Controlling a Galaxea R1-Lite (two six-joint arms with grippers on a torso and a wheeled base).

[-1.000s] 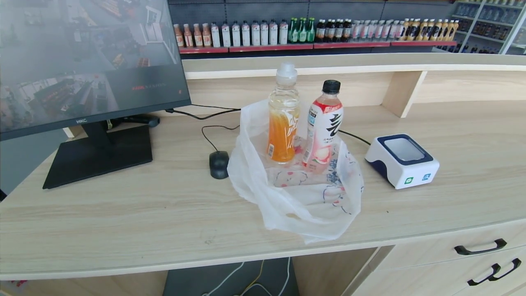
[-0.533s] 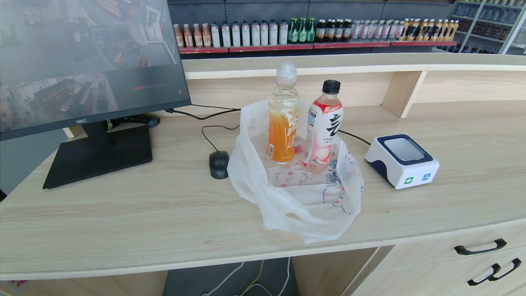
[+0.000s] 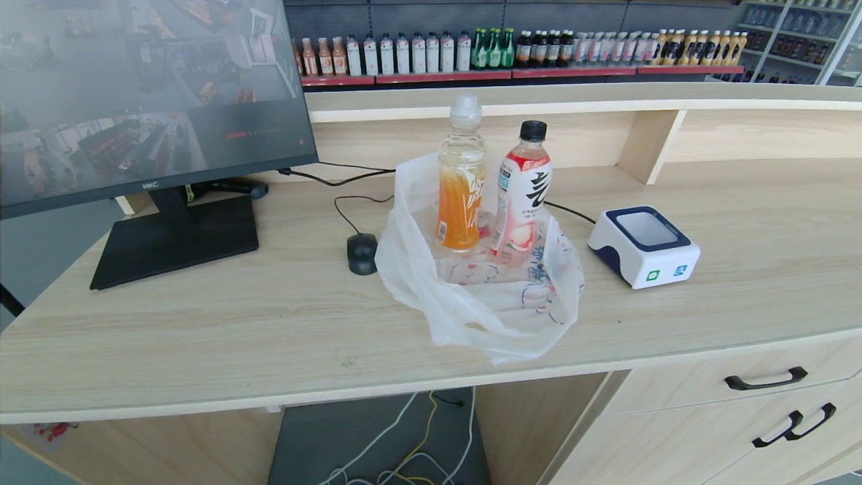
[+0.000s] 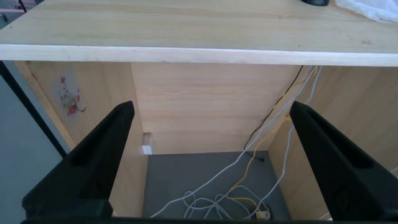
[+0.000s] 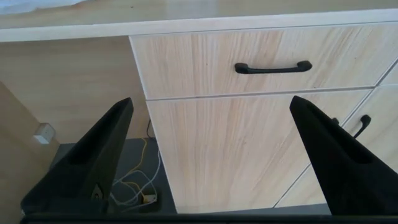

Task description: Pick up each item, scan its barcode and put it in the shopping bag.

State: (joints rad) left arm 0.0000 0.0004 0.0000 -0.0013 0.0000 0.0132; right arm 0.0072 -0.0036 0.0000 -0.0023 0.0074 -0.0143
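Two drinks, orange bottle [image 3: 460,195] then pink bottle [image 3: 523,199], stand in the bag [image 3: 485,296] at frame centre, scanner [image 3: 643,246] right of it. Left claw [image 4: 211,107] and right claw [image 5: 211,101] gape open below the counter [image 3: 202,323]; snagging the loose bag could topple both.

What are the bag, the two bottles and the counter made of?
Bag: thin plastic film, translucent, crinkled. Orange bottle and pink bottle: clear glossy plastic, probably; the drink shows through. Counter: matt pale wood grain, likely laminate, possibly solid wood.

Bright even light, soft shadows, edges bowed
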